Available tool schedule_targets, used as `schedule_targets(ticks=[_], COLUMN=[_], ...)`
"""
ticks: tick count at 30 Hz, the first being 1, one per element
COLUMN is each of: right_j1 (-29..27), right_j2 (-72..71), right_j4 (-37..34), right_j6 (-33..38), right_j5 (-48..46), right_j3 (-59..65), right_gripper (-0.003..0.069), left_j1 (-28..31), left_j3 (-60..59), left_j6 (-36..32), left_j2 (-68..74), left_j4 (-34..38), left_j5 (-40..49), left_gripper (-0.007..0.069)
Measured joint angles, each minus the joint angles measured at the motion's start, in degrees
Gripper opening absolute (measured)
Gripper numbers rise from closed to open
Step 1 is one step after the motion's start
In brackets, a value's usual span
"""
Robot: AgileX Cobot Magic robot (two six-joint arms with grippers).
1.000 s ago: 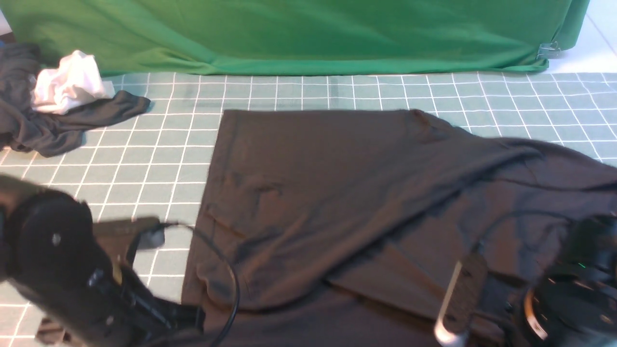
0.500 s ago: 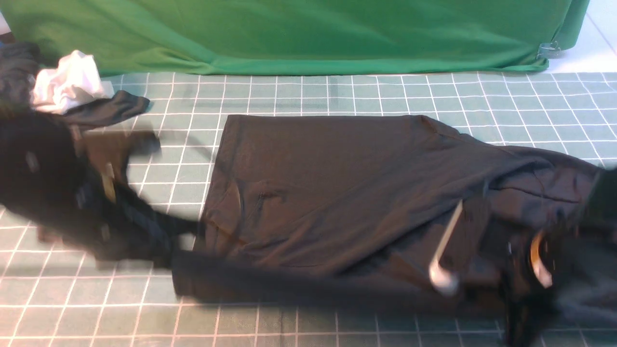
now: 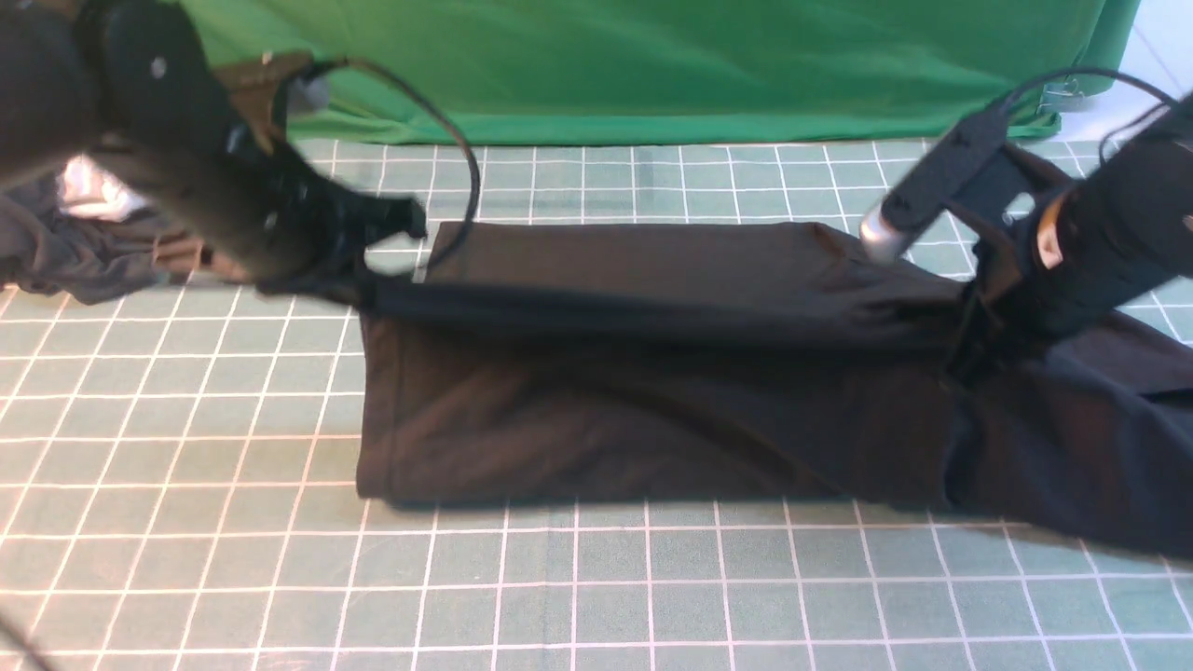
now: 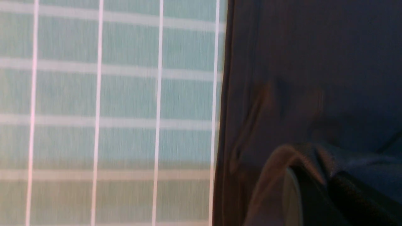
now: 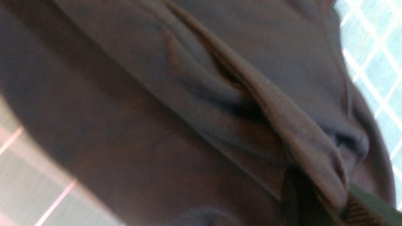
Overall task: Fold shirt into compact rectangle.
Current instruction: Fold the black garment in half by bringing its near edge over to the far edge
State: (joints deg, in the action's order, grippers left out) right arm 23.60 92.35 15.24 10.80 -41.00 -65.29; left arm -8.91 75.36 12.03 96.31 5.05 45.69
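Black knit, the shirt (image 3: pixel 652 401) lies across the middle of the green gridded surface (image 3: pixel 559 596), with one long edge raised in a taut line between the two arms. The left gripper (image 3: pixel 373 275) is clamped on the left end of that edge, and the right gripper (image 3: pixel 974 321) is clamped on the bunched right end. More cloth trails off to the right. At far left, a dark grey garment (image 3: pixel 56 256) with a white cloth (image 3: pixel 89 191) sits partly behind the left arm. A green backdrop (image 3: pixel 652 65) bounds the far side, and the near squares are open. A second ago both arms were low at the near edge and the shirt lay flatter.
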Motion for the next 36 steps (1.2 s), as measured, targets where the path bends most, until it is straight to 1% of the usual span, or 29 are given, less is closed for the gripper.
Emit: schedule_targets(ticks=[2, 3, 8, 9, 13, 16, 17, 20, 23, 25, 27, 28, 29, 30, 31, 32, 33, 36], right_j1=[-0.98, -2.18, -4.43, -5.38, -6.81, -8.32, -8.38, -9.02, -9.19, -9.26, -9.26, -9.32, -9.32, -9.32, -9.32, -9.32, -9.32, -9.32], right_j2=[2.09, 4.91, 11.33, 14.83, 19.98, 25.48, 25.78, 29.81, 32.30, 33.17, 33.48, 33.48, 33.48, 33.48, 33.48, 33.48, 33.27, 32.10], right_j4=[0.00, -0.01, -0.07, -0.07, -0.01, 0.11, 0.10, 0.17, 0.19, 0.29, 0.48, 0.48, 0.71, 0.70, 0.84, 0.84, 0.91, 0.86], right_j6=[0.00, 0.06, 0.01, 0.01, 0.01, 0.01, 0.01, 0.01, 0.01, 0.01, 0.01, 0.01, 0.01, 0.01, 0.07, 0.08, 0.14, 0.14], right_j5=[2.00, 4.29, 9.17, 10.67, 12.39, 13.80, 13.76, 14.99, 16.44, 17.37, 18.25, 18.32, 19.29, 19.54, 19.80, 19.80, 19.80, 18.48], right_j3=[-0.96, -2.09, -6.01, -8.52, -13.55, -19.65, -19.95, -24.00, -25.13, -25.34, -25.36, -25.36, -25.47, -25.53, -25.88, -26.16, -27.22, -30.53], right_gripper=[0.0041, 0.0041, 0.0041, 0.0041, 0.0041, 0.0041, 0.0041, 0.0041, 0.0052, 0.0083, 0.0142, 0.0158, 0.0230, 0.0239, 0.0284, 0.0303, 0.0344, 0.0358], left_j1=[0.48, 0.84, 0.91, 0.96, 0.96, 0.96, 0.96, 0.96, 1.03, 1.09, 1.16, 1.16, 1.22, 1.22, 1.44, 1.51, 1.80, 2.90], left_j3=[2.21, 4.95, 9.85, 11.65, 13.92, 15.83, 15.91, 16.43, 16.48, 16.48, 16.59, 16.59, 16.59, 16.59, 16.65, 16.79, 17.58, 21.44], left_j6=[-1.19, -2.24, -2.69, -2.90, -3.11, -3.10, -3.10, -3.10, -3.10, -3.10, -2.48, -2.48, -0.37, -0.37, 1.23, 1.75, 3.17, 4.55], left_j2=[1.92, 5.11, 11.12, 13.89, 18.21, 22.50, 22.70, 25.34, 26.81, 27.55, 28.09, 28.16, 28.47, 28.48, 28.56, 28.56, 28.56, 28.50], left_j4=[0.28, 0.58, 0.53, 0.47, -0.13, -0.28, -0.28, -0.28, -0.28, -0.28, -0.28, -0.28, -0.28, -0.28, -0.33, -0.33, -0.47, -0.51], left_j5=[-1.42, -2.45, -4.18, -5.87, -9.50, -14.43, -14.70, -19.75, -23.48, -25.46, -27.68, -27.68, -29.16, -29.16, -29.75, -29.83, -29.64, -26.25], left_gripper=[0.0015, 0.0015, 0.0015, 0.0015, 0.0015, 0.0015, 0.0015, 0.0015, 0.0015, 0.0018, 0.0035, 0.0037, 0.0070, 0.0074, 0.0113, 0.0125, 0.0188, 0.0298])
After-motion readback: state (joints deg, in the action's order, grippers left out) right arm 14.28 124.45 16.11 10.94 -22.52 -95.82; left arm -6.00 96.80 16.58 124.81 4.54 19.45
